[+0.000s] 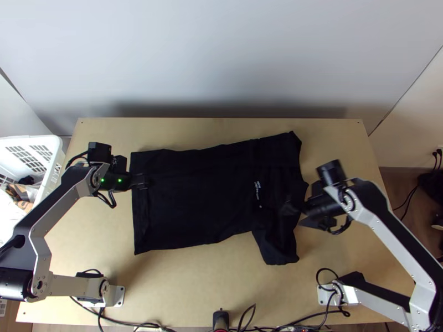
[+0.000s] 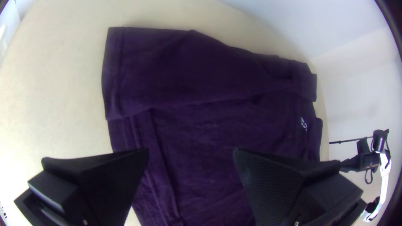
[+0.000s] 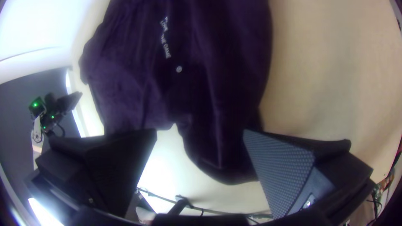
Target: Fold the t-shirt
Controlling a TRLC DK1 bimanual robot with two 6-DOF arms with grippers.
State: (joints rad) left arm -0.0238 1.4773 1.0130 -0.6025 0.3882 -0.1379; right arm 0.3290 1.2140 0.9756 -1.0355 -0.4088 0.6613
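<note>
T-shirt (image 1: 199,193): left gripper (image 2: 191,151), right gripper (image 3: 200,133) standing open above it; sleeve (image 1: 278,249) needing pinching by its edge, then smoothing inward.

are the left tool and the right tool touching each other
Apart. The top view shows the left tool and the right tool at opposite ends of the black t-shirt, with a broad stretch of cloth between them.

The top view is quite bright, with soft shadow on the wall (image 1: 221,61) behind the worktop (image 1: 194,279). In the 2 wrist views, straight edges bend and corners darken; the right one has white glare.
</note>
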